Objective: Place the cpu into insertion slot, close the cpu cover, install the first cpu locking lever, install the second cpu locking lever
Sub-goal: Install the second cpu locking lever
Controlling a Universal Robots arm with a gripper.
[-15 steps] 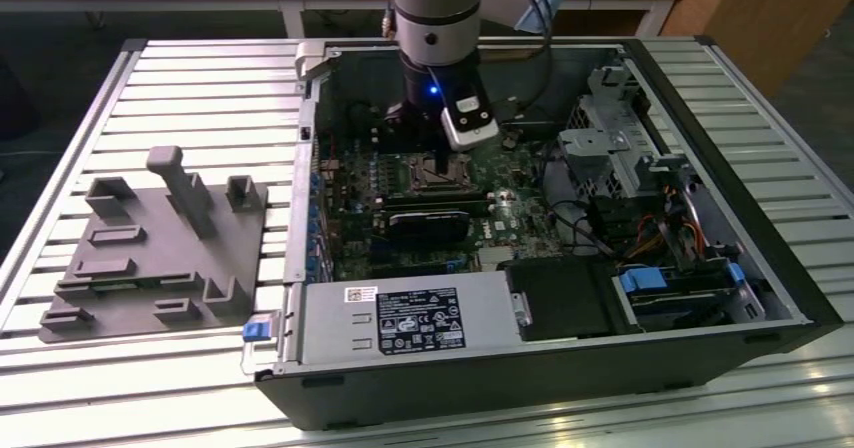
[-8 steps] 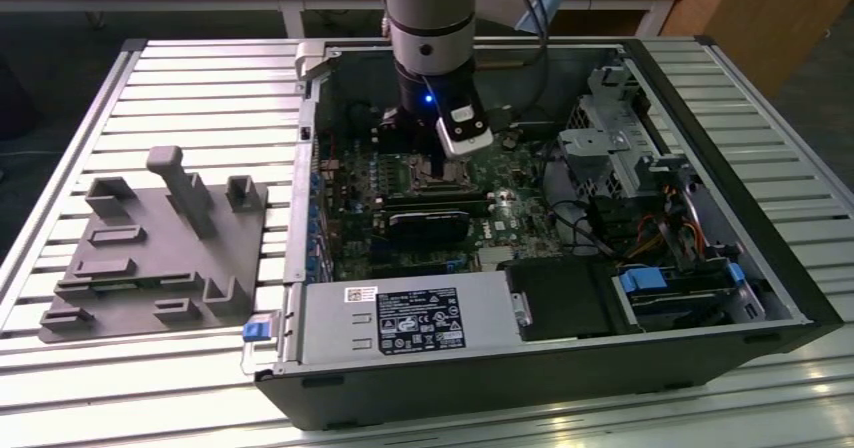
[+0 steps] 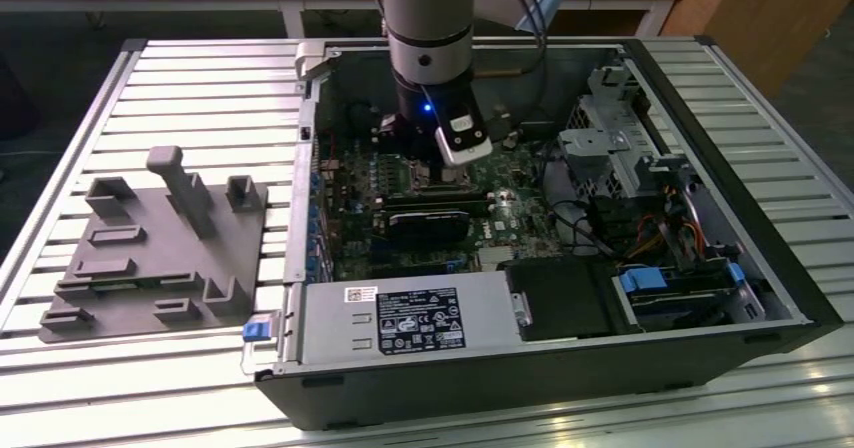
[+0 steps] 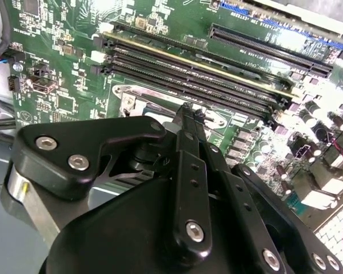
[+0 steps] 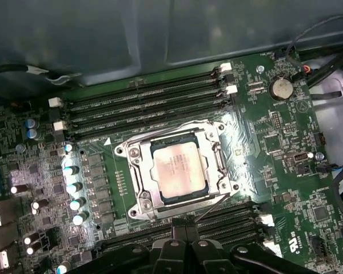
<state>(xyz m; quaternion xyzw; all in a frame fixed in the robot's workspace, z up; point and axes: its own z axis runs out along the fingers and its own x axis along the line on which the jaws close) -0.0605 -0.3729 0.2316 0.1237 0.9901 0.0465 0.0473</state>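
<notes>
The cpu [image 5: 177,170] already sits flat in the insertion slot [image 5: 138,201], and the cpu cover [image 5: 216,149] lies down around it so the silver top shows through the cut-out, which suggests the seating and cover steps are done. In the first wrist view the gripper [image 5: 184,229] hangs just beside the socket's near edge, its two fingertips pressed together with nothing plainly between them, probably working at a thin wire locking lever [image 5: 214,206] there, though the contact itself is hard to make out

silver-grey cpu [image 5: 177,168], green motherboard [image 5: 274,142], black gripper [image 4: 190,123]
</notes>
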